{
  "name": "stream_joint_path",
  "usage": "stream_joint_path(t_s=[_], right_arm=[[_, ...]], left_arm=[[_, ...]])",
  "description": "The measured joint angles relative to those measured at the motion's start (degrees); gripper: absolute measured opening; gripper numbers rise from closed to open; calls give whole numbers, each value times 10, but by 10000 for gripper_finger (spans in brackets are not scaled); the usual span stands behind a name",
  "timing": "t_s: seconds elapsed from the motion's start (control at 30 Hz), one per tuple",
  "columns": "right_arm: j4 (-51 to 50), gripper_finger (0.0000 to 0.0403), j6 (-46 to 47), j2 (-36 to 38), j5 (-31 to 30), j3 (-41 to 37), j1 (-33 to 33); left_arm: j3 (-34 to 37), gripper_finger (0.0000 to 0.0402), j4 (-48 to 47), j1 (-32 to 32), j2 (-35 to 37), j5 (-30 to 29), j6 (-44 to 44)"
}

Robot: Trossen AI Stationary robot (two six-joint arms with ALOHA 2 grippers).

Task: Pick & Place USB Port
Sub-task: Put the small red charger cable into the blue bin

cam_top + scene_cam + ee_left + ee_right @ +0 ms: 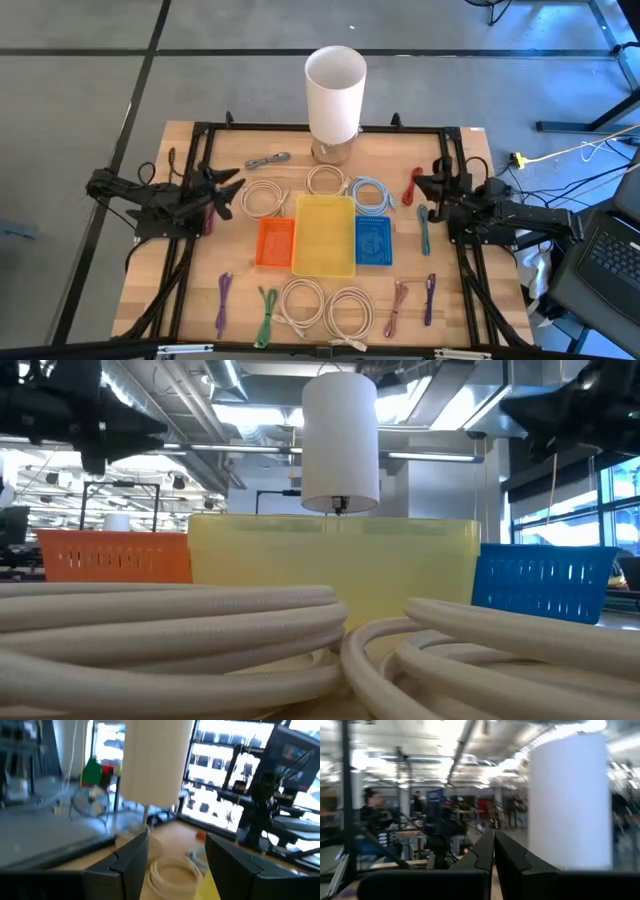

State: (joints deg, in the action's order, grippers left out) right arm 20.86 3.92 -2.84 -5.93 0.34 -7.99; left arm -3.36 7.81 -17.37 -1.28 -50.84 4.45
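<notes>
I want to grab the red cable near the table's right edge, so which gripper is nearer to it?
Right. The right gripper hovers right beside the red cable, jaws shut. The left gripper sits across the table, beyond the yellow tray, jaws open.

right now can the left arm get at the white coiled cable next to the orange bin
Probably yes: the left pincer is open and empty, beside the white coiled cable, with nothing between them.
</notes>
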Motion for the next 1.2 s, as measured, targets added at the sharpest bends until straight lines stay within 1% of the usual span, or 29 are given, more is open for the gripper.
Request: stream_joint_path(t_s=[0.1,0.2,0.3,0.37,0.43,0.47,0.53,0.6,0.63,0.67,0.73,0.8,0.87,1.03,1.2], right_arm=[[-6,19,16,-29,-53,0,-1],[-24,19,41,-67,-94,15,-5],[-80,19,61,-114,-109,70,-10],[-144,19,61,-157,-115,134,-14],[-227,19,63,-210,-131,214,-16],[-282,19,70,-241,-150,259,-16],[-416,19,115,-302,-214,344,-16],[-574,19,202,-366,-278,427,-19],[-645,19,256,-393,-295,460,-23],[-710,19,309,-420,-303,489,-27],[-808,19,392,-464,-303,526,-34],[-869,19,446,-497,-300,540,-38],[-888,19,485,-518,-294,538,-41],[-862,19,524,-552,-241,497,-51],[-827,19,542,-575,-208,443,-71]], left_arm=[[0,187,59,10,0,12,-82],[-1,183,112,26,0,15,-124],[-12,179,114,37,0,46,-129],[-20,177,114,41,-5,47,-127],[-26,176,113,42,-13,44,-127],[-28,176,113,41,-19,40,-127],[-29,176,115,41,-32,21,-113],[-29,175,114,41,-42,-6,-81],[-29,174,116,41,-48,-9,-68],[-29,174,115,41,-53,-7,-58],[-29,173,115,41,-64,-2,-43],[-29,173,115,41,-73,-3,-34],[-29,173,115,41,-81,-5,-27],[-29,173,115,41,-101,-5,-21],[-29,173,114,41,-117,-5,-21]])
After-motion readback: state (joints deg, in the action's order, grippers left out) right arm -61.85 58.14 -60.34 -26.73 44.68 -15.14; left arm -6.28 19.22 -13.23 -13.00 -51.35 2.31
